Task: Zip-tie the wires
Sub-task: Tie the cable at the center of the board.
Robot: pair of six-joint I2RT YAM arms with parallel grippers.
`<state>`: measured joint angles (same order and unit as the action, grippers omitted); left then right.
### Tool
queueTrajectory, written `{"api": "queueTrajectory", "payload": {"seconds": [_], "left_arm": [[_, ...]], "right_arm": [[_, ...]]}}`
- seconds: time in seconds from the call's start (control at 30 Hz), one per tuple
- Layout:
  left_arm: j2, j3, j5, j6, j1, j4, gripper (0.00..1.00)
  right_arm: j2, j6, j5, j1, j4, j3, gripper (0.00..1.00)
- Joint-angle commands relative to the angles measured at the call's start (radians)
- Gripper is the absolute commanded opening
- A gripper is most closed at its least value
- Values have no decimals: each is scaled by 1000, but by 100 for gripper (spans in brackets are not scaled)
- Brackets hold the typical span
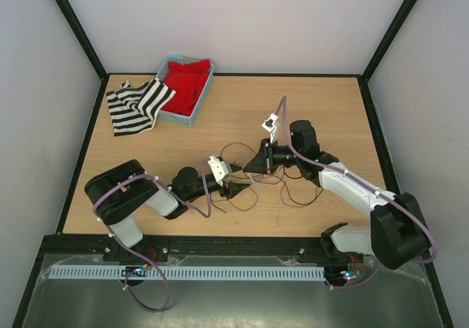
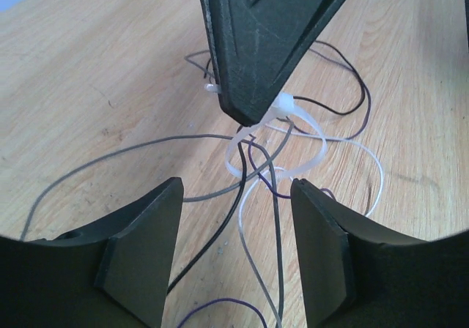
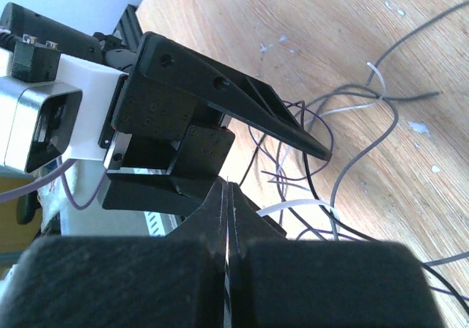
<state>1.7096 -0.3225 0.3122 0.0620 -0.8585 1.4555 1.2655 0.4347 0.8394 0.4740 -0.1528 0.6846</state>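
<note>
The table (image 1: 308, 108) is enclosed by pale walls. The right arm (image 1: 352, 185) and left arm (image 1: 146, 196) are angled toward the table's middle, where both grippers are positioned close together. A basket (image 1: 179, 118) filled with a red cloth (image 1: 187, 83) is placed at the far left, and a striped cloth (image 1: 135, 105) is laid against its left side.

The left gripper (image 2: 236, 189) is held with its jaws well apart; nothing is gripped. The right gripper (image 2: 245, 101) is pressed fully closed, and the zip tie (image 2: 230, 159) is pinched at its tip.

The wires (image 2: 132, 148) are spread in loose loops on the table under and around both grippers. The zip tie is formed into a loop hung below the right gripper's tip, just ahead of the left fingers (image 2: 146, 233). Several wires appear to be passed through it.
</note>
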Motion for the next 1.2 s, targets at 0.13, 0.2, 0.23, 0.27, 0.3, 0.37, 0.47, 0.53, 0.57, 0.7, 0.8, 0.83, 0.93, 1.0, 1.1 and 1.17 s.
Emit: {"api": "queueTrajectory", "payload": {"seconds": [0.13, 0.2, 0.23, 0.27, 0.3, 0.37, 0.47, 0.53, 0.57, 0.7, 0.8, 0.83, 0.93, 1.0, 1.1, 1.17], "left_arm": [[-126, -12, 1, -23, 16, 26, 42], [-142, -15, 1, -25, 16, 26, 42], [-147, -15, 1, -24, 16, 26, 42], [-148, -18, 3, -25, 16, 26, 41], [-146, -20, 8, -25, 17, 26, 41], [-134, -28, 21, -30, 18, 26, 38], [-110, -41, 37, -45, 18, 26, 38], [-103, -48, 53, -53, 18, 26, 37], [-101, -52, 56, -60, 18, 26, 36], [-97, -73, 76, -111, 18, 26, 36], [-100, -83, 77, -143, 18, 26, 35], [-105, -85, 75, -151, 18, 26, 34], [-124, -92, 80, -168, 18, 26, 31], [-134, -91, 84, -177, 18, 26, 28], [-139, -89, 89, -184, 18, 26, 15], [-142, -88, 92, -190, 17, 26, 1]], "right_arm": [[-41, 40, 70, -9, -34, 2, 0], [-44, 41, 68, -8, -35, 1, 0], [-46, 43, 65, -9, -34, 3, 0], [-47, 45, 66, -8, -36, 4, 0], [-47, 46, 66, -9, -35, 6, 0], [-49, 52, 64, -9, -37, 8, 0], [-58, 57, 59, -9, -38, 8, 0], [-69, 59, 53, -9, -39, 5, 0], [-74, 61, 46, -9, -39, 4, 0], [-91, 86, 28, -9, -63, -6, 0], [-92, 107, 23, -9, -85, -10, 0], [-92, 116, 17, -9, -88, -11, 0], [-82, 133, 13, -10, -91, -7, 0], [-80, 137, 7, -10, -97, -7, 0], [-82, 135, -12, -13, -99, -2, 0], [-81, 132, -24, -17, -99, 6, 0]]}}
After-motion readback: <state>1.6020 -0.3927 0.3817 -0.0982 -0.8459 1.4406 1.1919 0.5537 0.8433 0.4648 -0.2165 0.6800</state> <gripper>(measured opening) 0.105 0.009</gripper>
